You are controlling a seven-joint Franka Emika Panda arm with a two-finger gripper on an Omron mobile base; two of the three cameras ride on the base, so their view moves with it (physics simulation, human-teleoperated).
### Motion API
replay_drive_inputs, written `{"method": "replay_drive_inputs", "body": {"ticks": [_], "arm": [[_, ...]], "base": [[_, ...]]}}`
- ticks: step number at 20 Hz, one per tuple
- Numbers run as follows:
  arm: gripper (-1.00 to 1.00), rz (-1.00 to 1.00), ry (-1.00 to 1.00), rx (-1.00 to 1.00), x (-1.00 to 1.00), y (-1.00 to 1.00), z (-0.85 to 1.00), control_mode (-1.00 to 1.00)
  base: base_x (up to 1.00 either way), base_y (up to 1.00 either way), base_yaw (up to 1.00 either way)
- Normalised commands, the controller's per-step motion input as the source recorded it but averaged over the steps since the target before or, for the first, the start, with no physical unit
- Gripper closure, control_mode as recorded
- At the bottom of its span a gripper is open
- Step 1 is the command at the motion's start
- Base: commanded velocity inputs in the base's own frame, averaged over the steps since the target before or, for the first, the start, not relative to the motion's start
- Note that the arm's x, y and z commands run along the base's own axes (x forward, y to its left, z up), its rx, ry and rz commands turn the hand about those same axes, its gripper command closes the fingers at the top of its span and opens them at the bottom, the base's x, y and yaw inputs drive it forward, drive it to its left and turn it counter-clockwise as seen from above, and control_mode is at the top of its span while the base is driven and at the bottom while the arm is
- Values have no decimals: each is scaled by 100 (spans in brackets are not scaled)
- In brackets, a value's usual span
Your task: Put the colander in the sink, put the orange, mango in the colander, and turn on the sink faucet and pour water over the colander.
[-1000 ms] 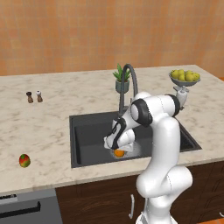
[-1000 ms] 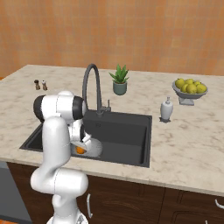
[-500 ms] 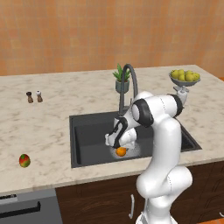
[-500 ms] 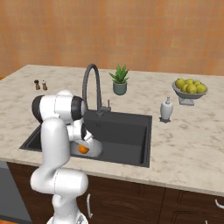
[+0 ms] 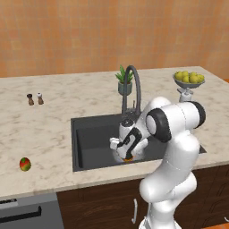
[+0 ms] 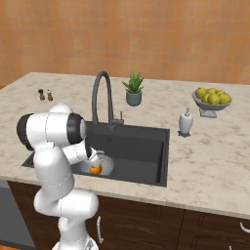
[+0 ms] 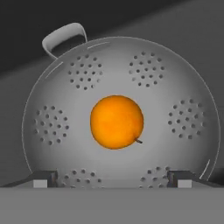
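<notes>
The sink (image 5: 89,143) is set into the marble counter (image 5: 44,129), with the faucet (image 5: 133,85) arching behind it. Inside the basin sits the colander (image 7: 65,109), the orange (image 7: 117,122) resting at its centre. Above it, the gripper (image 7: 111,178) hangs with its 2 fingers spread wide, holding nothing. The mango (image 5: 25,164) lies on the counter, well left of the sink.

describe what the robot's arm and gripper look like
The arm is glossy white, built of rounded, bulbous segments with dark grey to black joint rings. No cables or markings show. The gripper has two small dark finger tips with pale grey blocky pads; its hand is white with dark parts.
</notes>
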Motion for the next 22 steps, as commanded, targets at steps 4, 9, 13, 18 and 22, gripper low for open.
{"method": "replay_drive_inputs", "body": {"ticks": [4,9,13,18,22], "arm": [[-100,0,-10,0,-58,5,75,-100],[-100,0,-2,0,-6,0,100,-100],[-100,0,0,0,-1,-1,100,-100],[-100,0,0,0,-16,0,100,-100],[-100,0,0,-1,-81,0,84,-100]], "base": [[0,0,0],[0,0,0],[0,0,0],[0,0,0],[0,0,0]]}}
